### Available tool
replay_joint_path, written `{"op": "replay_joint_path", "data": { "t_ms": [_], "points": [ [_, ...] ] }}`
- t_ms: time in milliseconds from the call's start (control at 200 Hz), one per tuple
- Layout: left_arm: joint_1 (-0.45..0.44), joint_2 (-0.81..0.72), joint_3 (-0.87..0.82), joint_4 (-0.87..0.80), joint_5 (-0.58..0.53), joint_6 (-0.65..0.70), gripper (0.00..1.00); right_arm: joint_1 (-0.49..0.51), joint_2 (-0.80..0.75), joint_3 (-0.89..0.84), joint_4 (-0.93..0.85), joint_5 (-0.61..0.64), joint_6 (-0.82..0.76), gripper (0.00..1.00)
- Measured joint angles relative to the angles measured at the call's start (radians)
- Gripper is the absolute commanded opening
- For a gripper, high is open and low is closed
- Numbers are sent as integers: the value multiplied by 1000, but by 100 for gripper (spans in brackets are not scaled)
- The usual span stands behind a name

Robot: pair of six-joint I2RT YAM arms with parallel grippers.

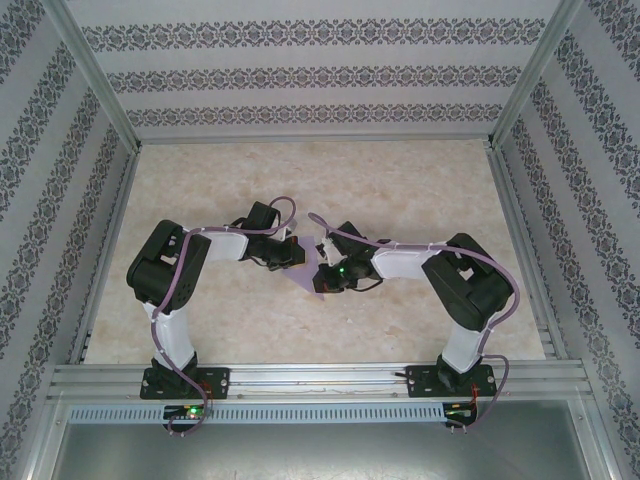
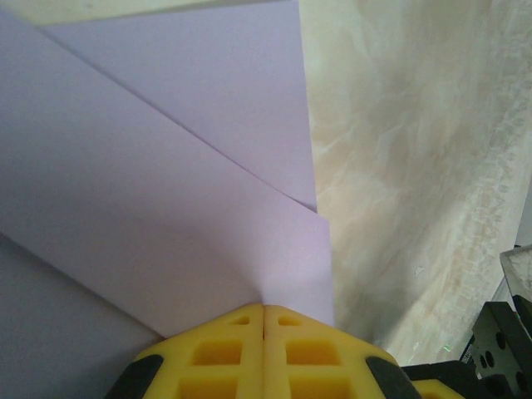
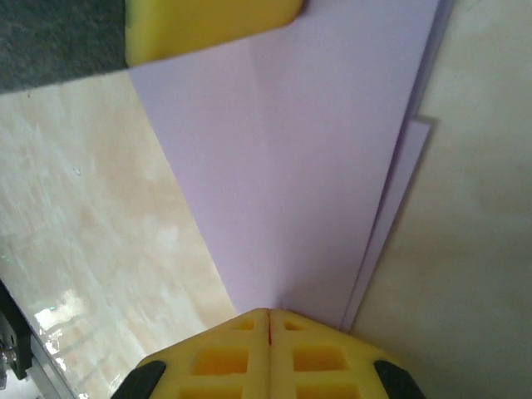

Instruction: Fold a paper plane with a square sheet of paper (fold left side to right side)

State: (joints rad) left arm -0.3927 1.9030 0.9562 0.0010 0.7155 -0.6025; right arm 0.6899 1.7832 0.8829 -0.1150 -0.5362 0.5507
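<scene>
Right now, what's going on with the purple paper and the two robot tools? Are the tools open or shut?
purple paper: folded into overlapping layers with slanted fold edges, pinched from two sides.
left tool: shut, fingers pressed together on the paper's edge.
right tool: shut, fingers pressed together on the paper's edge, opposite the left tool.

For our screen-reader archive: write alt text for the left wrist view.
The left hand, yellow fingers shut together at the bottom, pinches the near edge of folded lavender paper whose overlapping layers spread up and left. A marbled beige table lies to the right.
</scene>
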Motion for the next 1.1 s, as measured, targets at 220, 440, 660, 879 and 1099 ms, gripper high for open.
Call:
{"op": "replay_joint_path", "data": {
  "t_ms": [220,440,660,879,1099],
  "points": [
    [0,0,0,0,0,0,0,0,-42,-2,-8,-21,9,0],
    [0,2,4,-1,-1,0,0,0,-40,-10,11,-29,29,0],
    [0,3,5,-1,-1,0,0,0,-4,-28,35,-30,43,0],
    [0,6,11,-5,-1,0,0,0,2,-42,61,-38,50,0],
    [0,7,13,-10,-1,0,0,0,-5,-61,89,-41,53,0]
  ]
}}
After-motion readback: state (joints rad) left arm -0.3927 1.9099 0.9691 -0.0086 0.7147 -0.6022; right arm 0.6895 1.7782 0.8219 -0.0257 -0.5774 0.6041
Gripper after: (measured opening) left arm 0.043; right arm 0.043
